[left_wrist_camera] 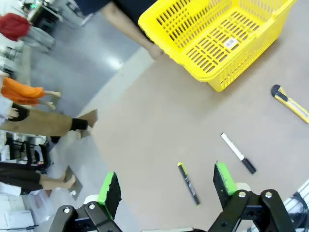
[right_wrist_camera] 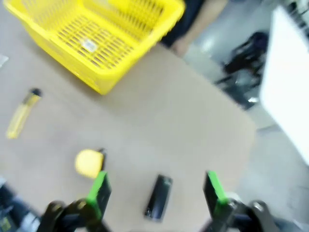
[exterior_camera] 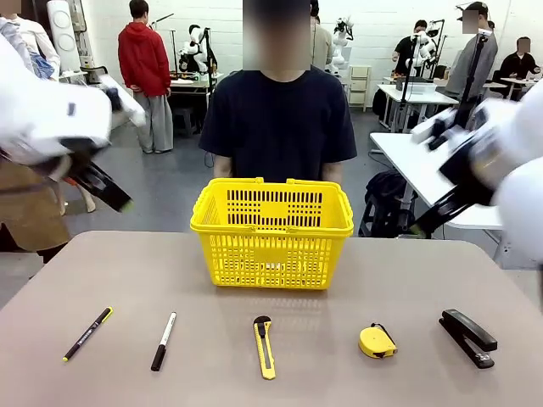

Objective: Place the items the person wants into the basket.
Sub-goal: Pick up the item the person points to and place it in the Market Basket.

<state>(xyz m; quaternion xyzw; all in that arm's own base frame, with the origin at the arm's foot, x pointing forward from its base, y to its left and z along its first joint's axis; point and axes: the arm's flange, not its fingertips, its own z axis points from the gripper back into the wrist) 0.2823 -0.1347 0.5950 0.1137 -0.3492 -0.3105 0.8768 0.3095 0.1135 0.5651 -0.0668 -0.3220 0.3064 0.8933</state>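
Left end effector (left_wrist_camera: 166, 186) and right end effector (right_wrist_camera: 155, 191) hang wide open, empty, above the table (exterior_camera: 322, 377) where the light, rigid box cutter (exterior_camera: 264, 347), marker (exterior_camera: 164, 341) and rounder, likely slippery tape measure (exterior_camera: 377, 342) lie before the basket (exterior_camera: 271, 233), probably best pinched mid-body

Bright yellow lattice basket (exterior_camera: 271, 264), yellow-and-black box cutter (exterior_camera: 264, 348), white marker (exterior_camera: 164, 341) with black cap, yellow tape measure (exterior_camera: 376, 342), black pen (exterior_camera: 87, 333) with yellow tip, black stapler (exterior_camera: 467, 337), dull beige table (exterior_camera: 212, 383), person (exterior_camera: 280, 123) in dark navy t-shirt, 2 green pads (left_wrist_camera: 110, 191) on the black left gripper (left_wrist_camera: 166, 186).
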